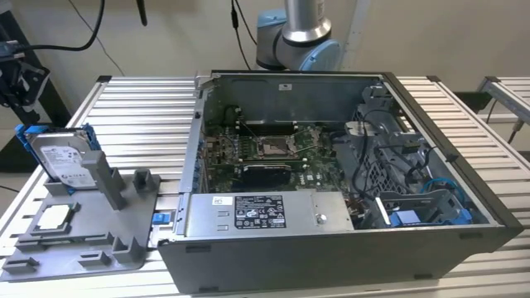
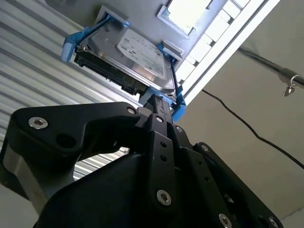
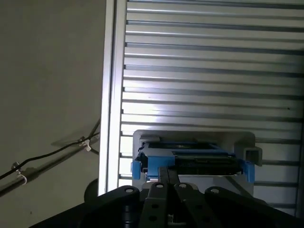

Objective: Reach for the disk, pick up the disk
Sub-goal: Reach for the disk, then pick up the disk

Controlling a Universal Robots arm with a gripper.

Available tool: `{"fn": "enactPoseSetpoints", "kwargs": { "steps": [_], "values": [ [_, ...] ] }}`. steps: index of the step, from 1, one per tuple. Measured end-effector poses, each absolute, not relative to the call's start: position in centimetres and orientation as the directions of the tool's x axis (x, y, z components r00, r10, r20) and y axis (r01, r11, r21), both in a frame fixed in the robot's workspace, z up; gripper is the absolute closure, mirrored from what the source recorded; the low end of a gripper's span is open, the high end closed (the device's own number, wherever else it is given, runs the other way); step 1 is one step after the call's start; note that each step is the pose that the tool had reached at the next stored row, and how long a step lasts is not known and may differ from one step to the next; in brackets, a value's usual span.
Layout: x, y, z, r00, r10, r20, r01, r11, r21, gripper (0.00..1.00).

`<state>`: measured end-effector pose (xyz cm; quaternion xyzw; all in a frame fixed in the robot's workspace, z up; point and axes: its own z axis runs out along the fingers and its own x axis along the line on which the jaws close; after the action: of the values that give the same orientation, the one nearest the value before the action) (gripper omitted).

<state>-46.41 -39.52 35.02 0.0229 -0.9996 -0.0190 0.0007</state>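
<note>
The disk point(image 1: 63, 159), silver with a white label and a blue bracket, stands upright on edge in a grey holder point(image 1: 108, 186) at the exterior view's left. In the second wrist view the disk point(image 2: 137, 52) lies beyond my gripper point(image 2: 159, 102), whose black fingers are drawn together and point at its blue bracket corner. In the first wrist view the disk point(image 3: 190, 156) is seen edge-on just past the gripper point(image 3: 167, 172). The gripper is shut and holds nothing; the disk rests in its holder.
An open computer case point(image 1: 331, 267) takes up the middle of the slatted metal table point(image 1: 141, 118), with a grey power-supply box point(image 1: 257, 214) inside. A small square silver chip point(image 1: 54, 216) lies in the grey fixture plate point(image 1: 83, 261). Black equipment point(image 1: 17, 81) stands at the far left edge.
</note>
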Motion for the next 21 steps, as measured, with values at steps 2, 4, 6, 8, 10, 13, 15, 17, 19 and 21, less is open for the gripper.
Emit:
{"fn": "enactPoseSetpoints", "kwargs": {
  "steps": [2, 4, 6, 8, 10, 13, 15, 17, 19, 21],
  "values": [
    [-46.42, -39.52, 35.0, -0.997, -0.071, 0.0, -0.071, 0.997, 0.038, 1.0],
    [-46.41, -39.52, 35.01, -0.995, -0.104, 0.0, -0.103, 0.994, 0.038, 1.0],
    [-46.41, -39.52, 35.01, -0.99, -0.139, 0.0, -0.139, 0.99, 0.038, 1.0],
    [-46.41, -39.52, 35.02, -0.985, -0.173, 0.001, -0.172, 0.984, 0.038, 1.0],
    [-46.41, -39.52, 35.02, -0.979, -0.205, 0.0, -0.205, 0.978, 0.038, 1.0],
    [-46.41, -39.52, 35.02, -0.966, -0.257, 0.001, -0.257, 0.966, 0.038, 1.0],
    [-46.41, -39.52, 35.02, -0.956, -0.292, 0.0, -0.292, 0.956, 0.038, 1.0],
    [-46.41, -39.52, 35.02, -0.945, -0.327, 0.0, -0.327, 0.944, 0.038, 1.0],
    [-46.41, -39.52, 35.02, -0.93, -0.368, 0.0, -0.368, 0.929, 0.038, 1.0],
    [-46.41, -39.52, 35.02, -0.928, -0.372, 0.0, -0.372, 0.927, 0.039, 1.0]
  ]
}}
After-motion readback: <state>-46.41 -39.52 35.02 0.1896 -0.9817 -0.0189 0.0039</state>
